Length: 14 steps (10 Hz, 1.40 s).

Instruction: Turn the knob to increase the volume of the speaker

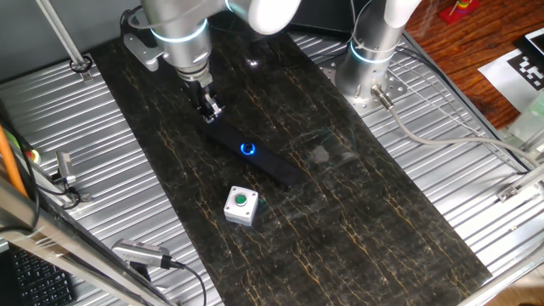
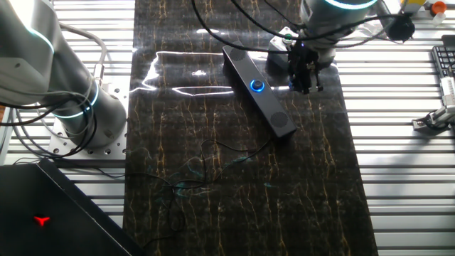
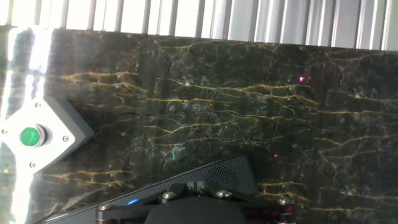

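Item: long, slim black speaker [image 1: 255, 153] with square-cut ends, lying diagonally near the middle of the dark, gold-veined marble-look tabletop [image 1: 357, 212]. Mesh-fronted end visible at the bottom of the hand view.

Item: small round black knob [image 1: 247, 150], ringed by a glowing blue light, set on the speaker's upper face about midway along. Blue ring lit in both fixed views.

Item: two-finger black gripper [image 1: 210, 110] on the silver arm, poised above the speaker's far end, to one side of the knob and not touching it. The fingers are together; nothing appears held.

Item: small square grey box [image 1: 240, 206] with a green round button, near the speaker on the tabletop, apart from it. Not part of the job.

Status, as judged: approach only. Knob not yet grasped, no turn evident. Remaining: centre over the knob, descend, close on it, rotate to raise volume.
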Available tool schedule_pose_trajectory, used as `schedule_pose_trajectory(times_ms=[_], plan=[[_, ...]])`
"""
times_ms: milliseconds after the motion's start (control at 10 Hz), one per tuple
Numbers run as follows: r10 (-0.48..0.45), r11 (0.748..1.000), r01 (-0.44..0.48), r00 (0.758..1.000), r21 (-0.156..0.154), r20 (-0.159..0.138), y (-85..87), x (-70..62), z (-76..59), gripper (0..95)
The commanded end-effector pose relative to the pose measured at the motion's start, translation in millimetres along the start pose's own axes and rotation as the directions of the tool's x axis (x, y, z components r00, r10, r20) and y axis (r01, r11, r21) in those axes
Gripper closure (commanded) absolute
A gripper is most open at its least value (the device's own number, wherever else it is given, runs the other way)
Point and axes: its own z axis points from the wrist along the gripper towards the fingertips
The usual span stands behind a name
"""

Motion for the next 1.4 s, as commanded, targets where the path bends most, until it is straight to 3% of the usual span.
schedule_pose_trajectory(times_ms=[100,600,700,800,1100,1200,1400], plan=[[-0.012,1.0,0.012,1.0,0.001,0.004,0.3,1.8,-0.5,95.0],[-0.047,0.999,0.047,0.999,0.009,-0.006,0.3,1.8,-0.5,95.0],[-0.046,0.998,0.047,0.999,0.047,-0.025,18.0,4.7,1.9,95.0],[-0.033,0.998,0.034,0.999,0.05,-0.016,36.1,7.5,9.5,95.0],[-0.032,0.998,0.033,0.999,0.049,-0.018,62.1,12.9,24.8,95.0],[-0.047,0.998,0.048,0.999,0.047,-0.017,66.2,15.1,30.3,76.0],[-0.075,0.996,0.075,0.997,0.045,-0.01,69.1,18.4,43.6,76.0]])
